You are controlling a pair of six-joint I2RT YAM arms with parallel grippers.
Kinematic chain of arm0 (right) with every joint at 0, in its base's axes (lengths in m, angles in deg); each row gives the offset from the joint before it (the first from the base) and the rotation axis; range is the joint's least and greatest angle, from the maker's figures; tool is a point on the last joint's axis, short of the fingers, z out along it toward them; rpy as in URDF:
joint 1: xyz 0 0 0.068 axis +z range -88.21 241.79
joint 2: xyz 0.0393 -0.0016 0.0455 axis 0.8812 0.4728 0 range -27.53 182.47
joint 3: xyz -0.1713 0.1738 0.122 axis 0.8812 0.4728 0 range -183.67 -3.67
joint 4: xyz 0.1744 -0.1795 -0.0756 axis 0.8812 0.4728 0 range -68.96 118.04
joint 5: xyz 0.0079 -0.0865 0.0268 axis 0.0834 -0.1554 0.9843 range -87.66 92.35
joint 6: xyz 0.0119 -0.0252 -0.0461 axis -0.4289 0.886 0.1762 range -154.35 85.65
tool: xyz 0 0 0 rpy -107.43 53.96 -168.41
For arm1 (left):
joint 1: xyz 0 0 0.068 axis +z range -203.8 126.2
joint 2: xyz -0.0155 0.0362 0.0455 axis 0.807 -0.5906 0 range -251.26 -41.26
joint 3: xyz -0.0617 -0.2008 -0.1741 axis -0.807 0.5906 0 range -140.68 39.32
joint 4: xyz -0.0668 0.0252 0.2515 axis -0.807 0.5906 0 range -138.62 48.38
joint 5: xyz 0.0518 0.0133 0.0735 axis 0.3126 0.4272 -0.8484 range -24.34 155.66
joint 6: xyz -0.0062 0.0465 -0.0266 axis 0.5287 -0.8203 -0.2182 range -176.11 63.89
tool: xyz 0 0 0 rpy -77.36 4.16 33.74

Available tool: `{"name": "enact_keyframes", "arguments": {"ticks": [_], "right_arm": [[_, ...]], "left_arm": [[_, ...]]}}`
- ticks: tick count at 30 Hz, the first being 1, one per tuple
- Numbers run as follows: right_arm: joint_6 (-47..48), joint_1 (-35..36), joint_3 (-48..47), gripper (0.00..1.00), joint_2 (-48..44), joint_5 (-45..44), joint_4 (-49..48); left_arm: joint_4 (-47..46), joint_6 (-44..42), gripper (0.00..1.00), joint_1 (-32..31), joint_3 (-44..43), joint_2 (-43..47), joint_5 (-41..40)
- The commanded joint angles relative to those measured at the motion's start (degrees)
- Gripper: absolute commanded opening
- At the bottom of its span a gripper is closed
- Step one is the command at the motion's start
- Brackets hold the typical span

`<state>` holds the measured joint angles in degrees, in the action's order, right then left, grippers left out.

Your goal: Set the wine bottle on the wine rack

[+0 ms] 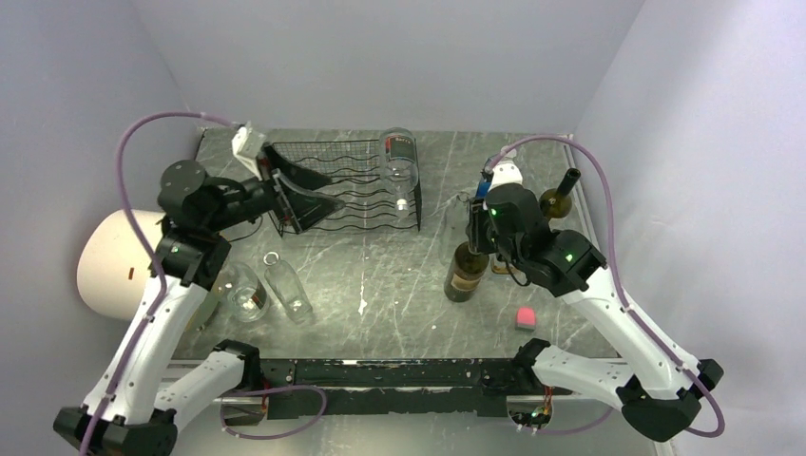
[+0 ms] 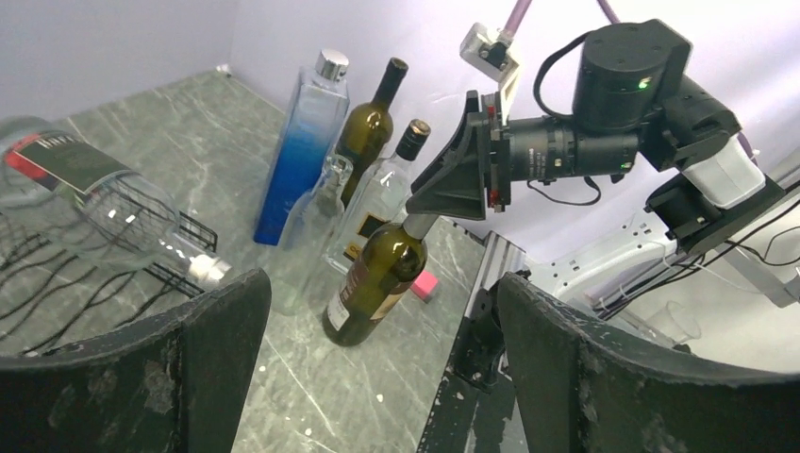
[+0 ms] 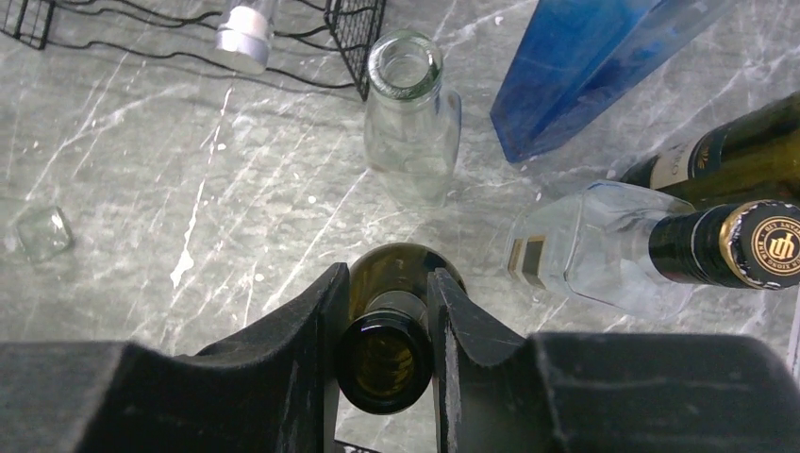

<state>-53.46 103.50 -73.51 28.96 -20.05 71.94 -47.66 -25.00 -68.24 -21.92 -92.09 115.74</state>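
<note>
One wine bottle in right gripper stands apart from wine rack.

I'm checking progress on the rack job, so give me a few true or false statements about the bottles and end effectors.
The right end effector grips the dark wine bottle by its neck. True.
That bottle lies on the wine rack. False: it is off the rack, to its right.
A clear bottle lies on the rack. True.
The left end effector holds a bottle. False: it is open and empty, at the rack's left end.
</note>
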Motion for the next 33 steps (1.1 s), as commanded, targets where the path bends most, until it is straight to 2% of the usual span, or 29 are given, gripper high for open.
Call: {"name": "enact_keyframes", "arguments": {"ticks": [1, 8, 10, 14, 17, 22, 28, 33], "right_arm": [[3.5, 0.0, -0.4, 0.0, -2.3, 6.1, -1.2], [5.5, -0.1, -2.7, 0.0, -3.9, 15.9, -7.0], [5.0, 0.0, -3.2, 0.0, -3.5, 18.2, -9.0], [2.5, 0.0, -3.2, 0.0, -2.5, 20.9, -14.3], [0.0, 0.0, -2.4, 0.0, -2.3, 20.7, -19.3], [-3.6, 0.0, -2.1, 0.0, -1.7, 19.9, -25.8], [-7.6, 0.0, -4.4, 0.0, 0.3, 16.1, -28.3], [-8.9, -0.1, -8.0, 0.0, 2.7, 16.8, -27.2]], "left_arm": [[0.2, -2.1, 0.93, -6.0, -2.4, -2.6, -7.3], [3.0, -8.7, 0.95, -17.8, -4.6, -7.2, -19.0], [4.4, -12.8, 0.99, -20.2, -4.6, -8.1, -20.5], [2.3, -18.0, 0.99, -22.4, -1.7, -8.8, -19.6], [-2.4, -21.8, 0.99, -23.9, 3.1, -8.2, -15.2], [-3.6, -26.7, 0.99, -27.8, 6.2, -10.5, -17.6], [-7.0, -31.7, 0.99, -32.0, 10.4, -12.4, -26.8], [-9.4, -34.6, 0.99, -33.5, 12.1, -14.4, -33.4]]}}
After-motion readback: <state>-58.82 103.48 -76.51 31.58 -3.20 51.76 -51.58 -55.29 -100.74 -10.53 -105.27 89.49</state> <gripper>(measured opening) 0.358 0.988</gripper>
